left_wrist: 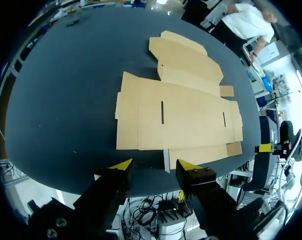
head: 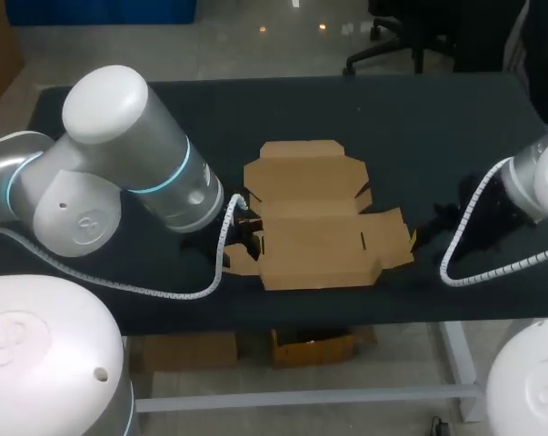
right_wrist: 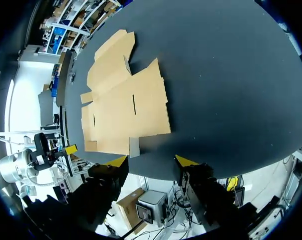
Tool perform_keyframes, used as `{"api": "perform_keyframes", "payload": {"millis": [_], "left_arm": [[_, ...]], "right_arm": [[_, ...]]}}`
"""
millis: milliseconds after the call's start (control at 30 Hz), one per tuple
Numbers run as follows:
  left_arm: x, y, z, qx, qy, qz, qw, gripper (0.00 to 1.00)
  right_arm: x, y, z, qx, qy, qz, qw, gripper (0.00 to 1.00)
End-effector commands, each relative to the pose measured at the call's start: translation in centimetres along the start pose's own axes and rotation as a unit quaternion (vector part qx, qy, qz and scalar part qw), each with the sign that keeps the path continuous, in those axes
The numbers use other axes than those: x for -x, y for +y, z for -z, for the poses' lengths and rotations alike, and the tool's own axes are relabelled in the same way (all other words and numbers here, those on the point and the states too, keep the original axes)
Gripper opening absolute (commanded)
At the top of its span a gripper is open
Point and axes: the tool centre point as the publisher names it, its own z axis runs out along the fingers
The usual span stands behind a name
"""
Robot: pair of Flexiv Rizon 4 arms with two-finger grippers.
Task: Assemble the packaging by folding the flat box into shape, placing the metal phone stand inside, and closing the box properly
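Plainly, the job is at its very start. Nearest me, the table (head: 419, 136) carries only the flat box (head: 314, 222), lying unfolded at about the middle, with its wide main panel toward the near edge and a smaller flapped panel on the far side.

At the box's left edge sits the left gripper (left_wrist: 155, 166), its 2 yellow-tipped fingers spread with nothing pinched between them. In its wrist view a small cardboard tab lies just ahead of the gap, not inside it. At the right edge, the right gripper (right_wrist: 152, 161) is held the same way: fingers apart, empty, with the box's edge and another small tab just ahead of it. Neither gripper appears to touch the cardboard, though in the head view both are too dark to be sure.

Farther out, the far flap lies as flat as the rest: no wall is raised and only some small tabs are bent up.

I see no metal phone stand in any of the 3 views.

My judgement: 0 of the 3 steps is done. Folding the sheet into a box, putting the stand inside and closing the lid all remain.
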Motion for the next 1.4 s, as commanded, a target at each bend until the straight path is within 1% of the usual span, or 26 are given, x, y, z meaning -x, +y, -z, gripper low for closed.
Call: {"api": "perform_keyframes", "payload": {"millis": [33, 500, 600, 733, 767, 867, 1400], "left_arm": [[0.5, 0.0, 0.8, -0.003, 0.001, 0.002, 1.0, 1.0], [1.2, -0.7, 2.7, -0.007, 0.007, 0.009, 1.0, 1.0], [1.4, -0.9, 3.2, -0.004, 0.012, 0.007, 1.0, 1.0], [1.7, -1.1, 3.9, 0.005, 0.025, -0.004, 1.0, 1.0], [1.9, -1.3, 4.1, 0.005, 0.026, -0.001, 1.0, 1.0], [2.6, -1.7, 4.7, 0.003, 0.008, 0.024, 1.0, 1.0], [2.6, -1.7, 4.7, 0.003, 0.008, 0.024, 1.0, 1.0]], "right_arm": [[0.3, 0.2, 1.2, -0.003, 0.011, 0.0, 1.0, 1.0], [0.8, 0.7, 2.7, 0.003, 0.015, 0.002, 1.0, 1.0], [1.1, 0.8, 3.3, 0.005, 0.022, 0.0, 1.0, 1.0], [1.6, 1.0, 4.1, 0.004, 0.041, 0.009, 0.999, 1.0], [1.6, 1.0, 4.1, 0.004, 0.041, 0.009, 0.999, 1.0], [1.6, 1.0, 4.1, 0.004, 0.041, 0.009, 0.999, 1.0], [1.6, 1.0, 4.1, 0.004, 0.041, 0.009, 0.999, 1.0]]}}
